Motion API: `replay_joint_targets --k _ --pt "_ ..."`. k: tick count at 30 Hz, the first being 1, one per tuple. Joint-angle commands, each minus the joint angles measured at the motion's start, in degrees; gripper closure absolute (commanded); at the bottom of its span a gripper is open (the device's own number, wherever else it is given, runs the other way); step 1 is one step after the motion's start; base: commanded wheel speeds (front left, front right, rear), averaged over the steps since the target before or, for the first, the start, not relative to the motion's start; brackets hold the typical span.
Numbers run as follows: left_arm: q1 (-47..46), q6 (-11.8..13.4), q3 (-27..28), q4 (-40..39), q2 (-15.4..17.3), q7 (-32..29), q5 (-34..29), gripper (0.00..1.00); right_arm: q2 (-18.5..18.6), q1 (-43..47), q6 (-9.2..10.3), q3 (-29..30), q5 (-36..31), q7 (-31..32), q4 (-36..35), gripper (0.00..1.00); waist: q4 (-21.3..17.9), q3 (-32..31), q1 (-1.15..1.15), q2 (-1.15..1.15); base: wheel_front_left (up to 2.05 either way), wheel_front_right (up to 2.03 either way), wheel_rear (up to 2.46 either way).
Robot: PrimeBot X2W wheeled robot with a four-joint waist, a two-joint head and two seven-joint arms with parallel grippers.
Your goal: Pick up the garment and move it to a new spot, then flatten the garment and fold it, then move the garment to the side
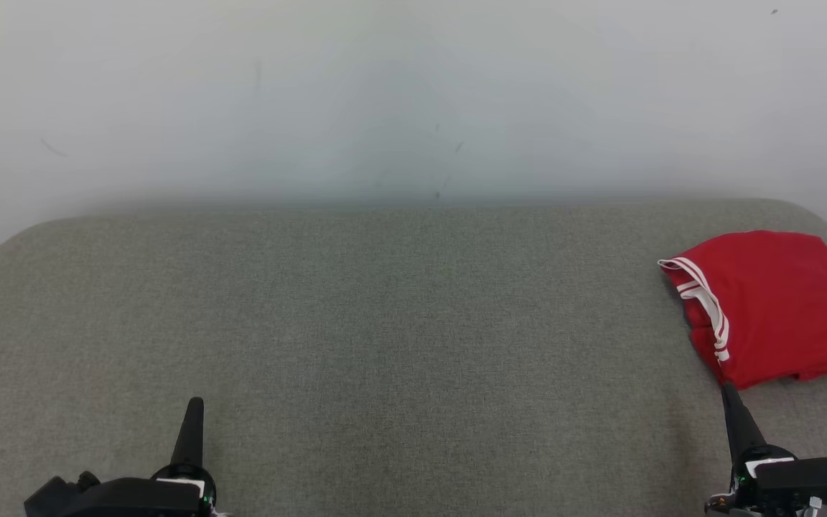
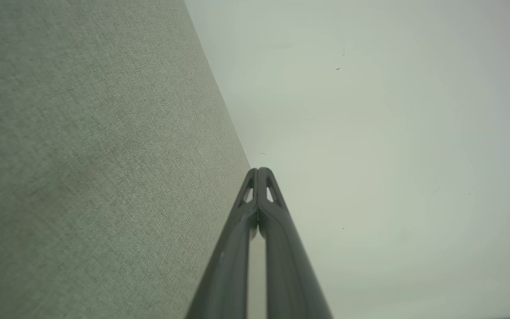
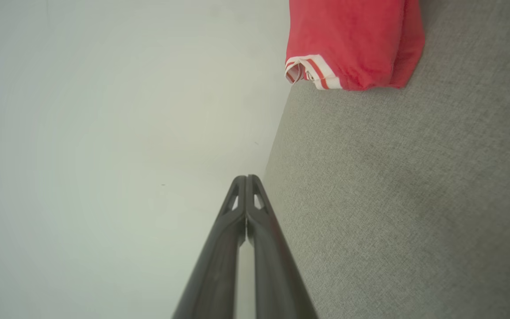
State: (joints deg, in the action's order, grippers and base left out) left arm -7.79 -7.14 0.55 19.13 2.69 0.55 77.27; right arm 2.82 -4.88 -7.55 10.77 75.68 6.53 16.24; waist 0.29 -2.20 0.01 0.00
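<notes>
The left fingers point(image 1: 190, 431) were pressed tight together, holding nothing, and so were the right fingers point(image 1: 739, 424). Both pointed across the soft grey table point(image 1: 413, 323). The red garment point(image 1: 779, 301), with white stripes point(image 1: 704, 298), lay folded at the table's right side, just past the right fingers. A plain white wall point(image 1: 413, 93) stood behind.

Garment point(image 1: 779, 301) lies at the right end of the padded surface point(image 1: 385, 323); wall point(image 1: 385, 93) behind it.
</notes>
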Motion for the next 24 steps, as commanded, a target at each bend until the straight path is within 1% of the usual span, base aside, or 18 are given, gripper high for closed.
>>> replay_joint_targets --k 1,8,16,18,24 --pt "-1.4 -0.4 -0.1 -0.2 0.3 -0.4 1.2 1.0 0.1 -1.1 0.08 0.3 1.3 0.3 -0.5 1.0 0.0 0.1 0.0 0.0 0.0 0.0 0.0" --pt "-2.3 -0.5 -0.3 0.0 0.3 -1.3 5.3 1.0 0.1 -1.4 0.09 1.1 5.3 1.2 -0.7 1.0 -0.1 0.7 -0.01 0.0 0.0 0.0 0.0" --pt "-3.0 -0.5 -0.5 0.2 0.3 -2.1 8.7 1.0 0.1 -1.7 0.1 1.7 8.6 2.0 -1.0 1.0 -0.1 1.2 -0.01 0.0 0.0 0.0 0.0" --pt "-3.5 -0.4 -0.6 0.2 0.3 -2.5 10.8 1.0 0.1 -1.9 0.1 2.1 10.5 2.5 -1.1 1.0 -0.2 1.5 -0.01 0.0 0.0 0.0 0.0" --pt "-4.0 -0.4 -0.7 0.3 0.3 -3.1 13.0 1.0 0.1 -2.1 0.11 2.5 12.9 3.0 -1.3 1.0 -0.2 1.8 -0.01 0.0 0.0 0.0 0.0"
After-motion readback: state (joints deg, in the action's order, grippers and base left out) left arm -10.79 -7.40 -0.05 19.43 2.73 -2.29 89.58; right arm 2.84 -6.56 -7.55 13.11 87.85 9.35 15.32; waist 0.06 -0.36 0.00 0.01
